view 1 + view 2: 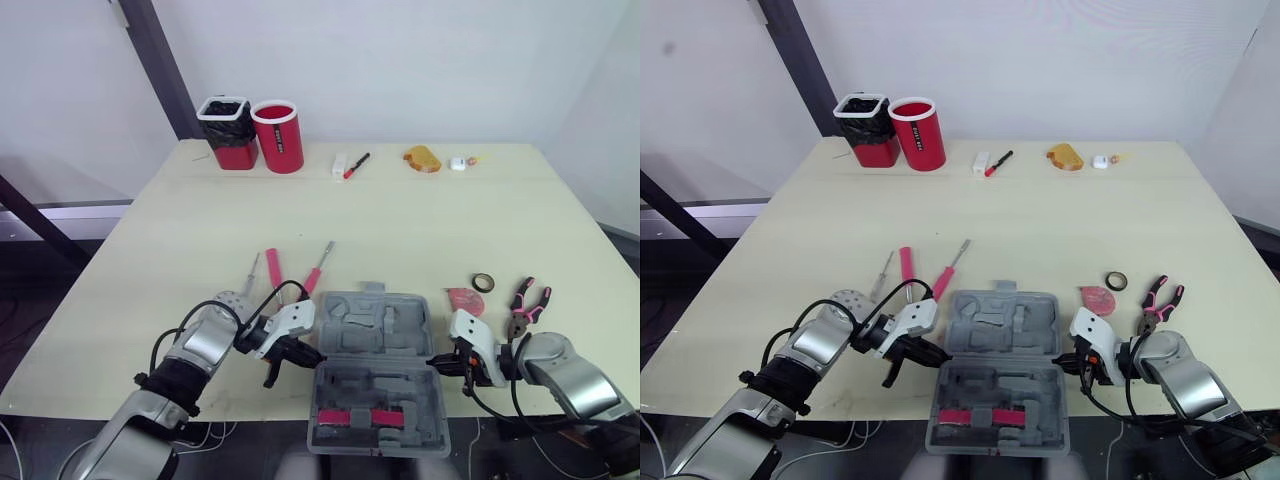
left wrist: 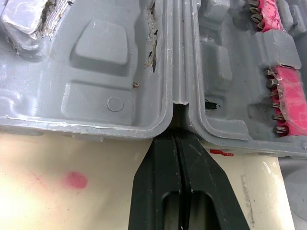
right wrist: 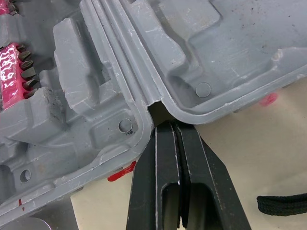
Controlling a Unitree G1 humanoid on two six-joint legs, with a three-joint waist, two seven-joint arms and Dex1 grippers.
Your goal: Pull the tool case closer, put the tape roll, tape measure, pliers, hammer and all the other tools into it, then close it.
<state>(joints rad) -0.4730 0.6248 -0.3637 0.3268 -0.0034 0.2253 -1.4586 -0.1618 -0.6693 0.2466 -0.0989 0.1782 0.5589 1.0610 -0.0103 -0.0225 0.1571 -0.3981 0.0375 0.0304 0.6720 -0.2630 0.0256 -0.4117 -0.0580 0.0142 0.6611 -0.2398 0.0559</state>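
The grey tool case [image 1: 375, 370] lies open at the table's front edge, its near half overhanging, with a red bit strip [image 1: 360, 417] inside. My left gripper [image 1: 318, 358] is shut, its tips at the case's left hinge notch [image 2: 178, 103]. My right gripper [image 1: 432, 362] is shut too, with its tips at the right hinge notch [image 3: 156, 108]. To the right of the case lie the pink-handled pliers [image 1: 527, 303], a black tape roll [image 1: 483, 282] and a red tape measure [image 1: 463, 298]. Behind the case's left side lie red-handled screwdrivers [image 1: 272, 268] [image 1: 320, 268].
At the back of the table stand a red cup [image 1: 279, 136] and a black-lined bin [image 1: 227, 130]. A red marker [image 1: 356, 165], a white block [image 1: 339, 165], an orange object [image 1: 422, 158] and a small white item [image 1: 458, 163] lie along the far edge.
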